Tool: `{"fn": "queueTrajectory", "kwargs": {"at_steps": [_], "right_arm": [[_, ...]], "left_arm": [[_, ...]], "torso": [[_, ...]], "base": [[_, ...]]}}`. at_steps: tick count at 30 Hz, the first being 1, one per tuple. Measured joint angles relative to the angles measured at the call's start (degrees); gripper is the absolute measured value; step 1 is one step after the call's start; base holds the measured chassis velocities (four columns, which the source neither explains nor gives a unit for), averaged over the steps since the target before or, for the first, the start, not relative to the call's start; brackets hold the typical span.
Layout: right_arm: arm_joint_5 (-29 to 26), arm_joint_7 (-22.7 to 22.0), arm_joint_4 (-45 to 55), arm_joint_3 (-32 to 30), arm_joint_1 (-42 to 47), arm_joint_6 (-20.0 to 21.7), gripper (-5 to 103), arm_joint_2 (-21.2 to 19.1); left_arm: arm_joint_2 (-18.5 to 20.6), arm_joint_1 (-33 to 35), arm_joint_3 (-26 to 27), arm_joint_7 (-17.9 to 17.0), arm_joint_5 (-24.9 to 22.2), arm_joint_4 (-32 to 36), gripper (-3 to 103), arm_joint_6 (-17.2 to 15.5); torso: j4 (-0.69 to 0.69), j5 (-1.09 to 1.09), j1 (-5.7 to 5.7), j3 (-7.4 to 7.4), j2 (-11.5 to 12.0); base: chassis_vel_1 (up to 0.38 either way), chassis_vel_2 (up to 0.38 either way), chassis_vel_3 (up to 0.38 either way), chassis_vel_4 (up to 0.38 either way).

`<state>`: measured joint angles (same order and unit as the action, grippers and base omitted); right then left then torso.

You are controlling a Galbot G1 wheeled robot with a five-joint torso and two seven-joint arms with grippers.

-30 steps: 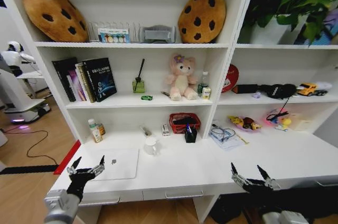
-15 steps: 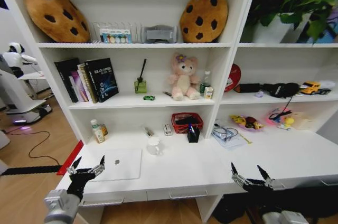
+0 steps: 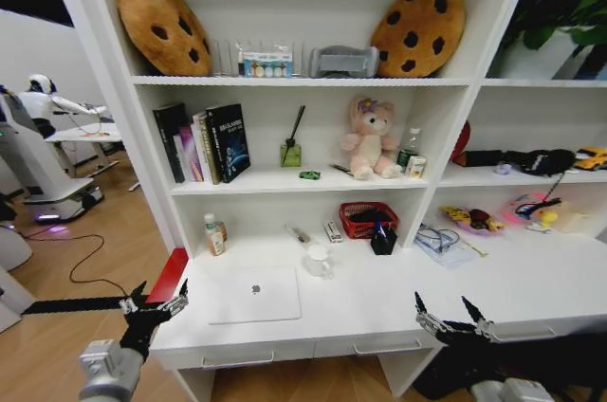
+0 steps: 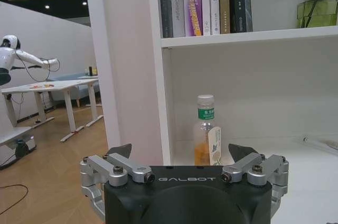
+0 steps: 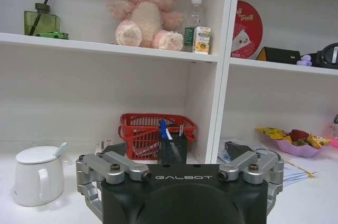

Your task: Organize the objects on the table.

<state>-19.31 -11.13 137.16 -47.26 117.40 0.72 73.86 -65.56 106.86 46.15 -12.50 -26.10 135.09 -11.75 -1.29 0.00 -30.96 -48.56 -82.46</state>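
laptop (image 3: 254,294) front-left on table (image 3: 493,288), mug (image 3: 317,261) behind-right, apparently apart

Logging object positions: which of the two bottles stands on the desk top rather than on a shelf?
The orange-liquid bottle at the desk's left, beside the shelf wall behind the laptop. The other bottle stands on the shelf beside the teddy.

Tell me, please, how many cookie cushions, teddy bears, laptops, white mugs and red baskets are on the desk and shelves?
Cookie cushions: 2
Teddy bears: 1
Laptops: 1
White mugs: 1
Red baskets: 1
Total: 6
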Motion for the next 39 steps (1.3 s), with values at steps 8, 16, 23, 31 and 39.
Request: {"fn": "queueTrajectory", "kwargs": {"at_steps": [8,16,23,31,39], "right_arm": [[0.0,-0.01,0.0,-0.02,0.0,0.0,100,-0.01],[0.0,-0.01,0.0,-0.02,0.0,0.0,100,0.0],[0.0,-0.01,0.0,-0.02,0.0,0.0,100,0.0],[0.0,-0.01,0.01,-0.02,0.0,-0.01,100,0.0],[0.0,-0.01,0.0,-0.01,0.01,0.0,100,0.0]], "left_arm": [[-0.01,-0.01,-0.02,0.04,0.0,0.0,100,0.0],[-0.01,0.0,-0.02,0.03,0.0,0.0,100,0.0],[-0.01,-0.01,-0.02,0.04,0.0,0.0,100,0.0],[-0.02,0.0,-0.03,0.06,0.0,0.0,100,0.0],[-0.02,0.0,-0.03,0.06,0.0,0.0,100,0.0]], "torso": [[-0.04,0.02,-0.03,-0.01,0.01],[-0.02,-0.05,0.02,0.01,-0.01],[-0.05,0.03,0.01,0.0,0.0],[-0.03,-0.1,0.04,0.02,-0.02],[-0.04,0.03,0.04,0.0,-0.01]], "base": [[0.006,-0.088,-0.016,0.106],[0.182,-0.176,-0.189,0.191],[0.263,-0.262,-0.297,0.271],[0.335,-0.357,-0.341,0.361],[0.337,-0.34,-0.355,0.327]]}}
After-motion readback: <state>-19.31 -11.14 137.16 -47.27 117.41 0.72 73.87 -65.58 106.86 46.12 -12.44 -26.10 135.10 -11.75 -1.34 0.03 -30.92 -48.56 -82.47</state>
